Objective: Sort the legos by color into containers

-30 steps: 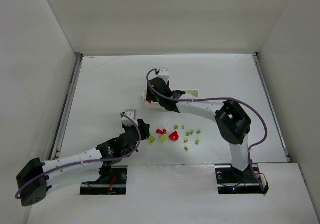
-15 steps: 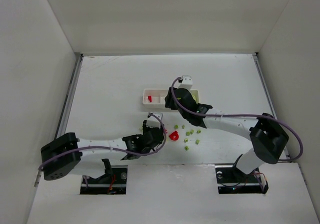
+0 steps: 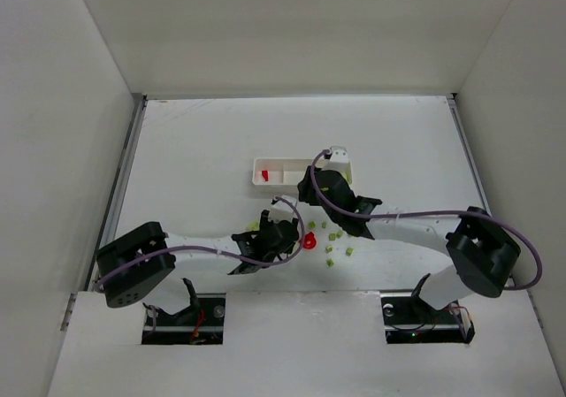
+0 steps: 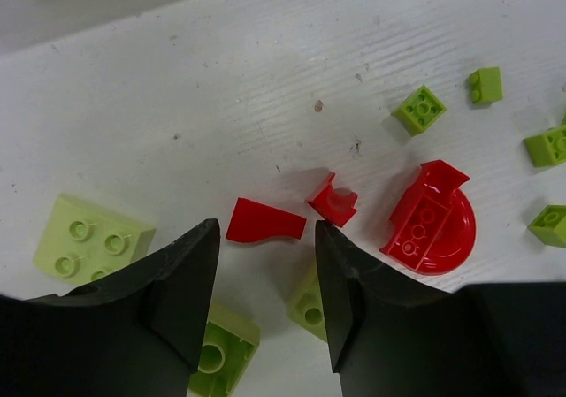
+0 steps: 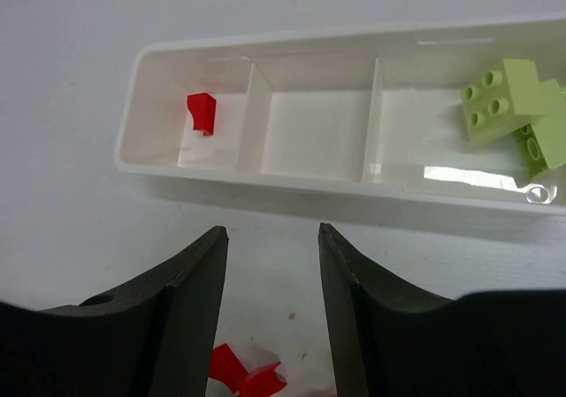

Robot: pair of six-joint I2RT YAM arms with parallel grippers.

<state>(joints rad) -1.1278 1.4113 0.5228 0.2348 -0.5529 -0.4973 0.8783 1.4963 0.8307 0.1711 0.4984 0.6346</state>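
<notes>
The white tray (image 3: 258,163) has three compartments. In the right wrist view its (image 5: 256,178) left compartment holds one red brick (image 5: 202,112), the middle one is bare and the right one holds light green bricks (image 5: 500,99). My left gripper (image 4: 265,247) is open and low over the table. A flat red piece (image 4: 265,221) lies just ahead of its tips, with a small red piece (image 4: 333,201) and a red half-round piece (image 4: 431,220) to the right. My right gripper (image 5: 270,238) is open and empty, just in front of the tray. In the top view the left gripper (image 3: 287,233) and right gripper (image 3: 309,192) are close together.
Several small green bricks (image 3: 334,238) lie scattered right of the red pieces. A larger light green brick (image 4: 91,239) lies left of the left finger, and two green bricks (image 4: 217,353) lie under the jaws. White walls enclose the table.
My left gripper has moved right, to over the red pieces. My right gripper has moved from the tray's left end to the right and nearer, in front of the tray.
</notes>
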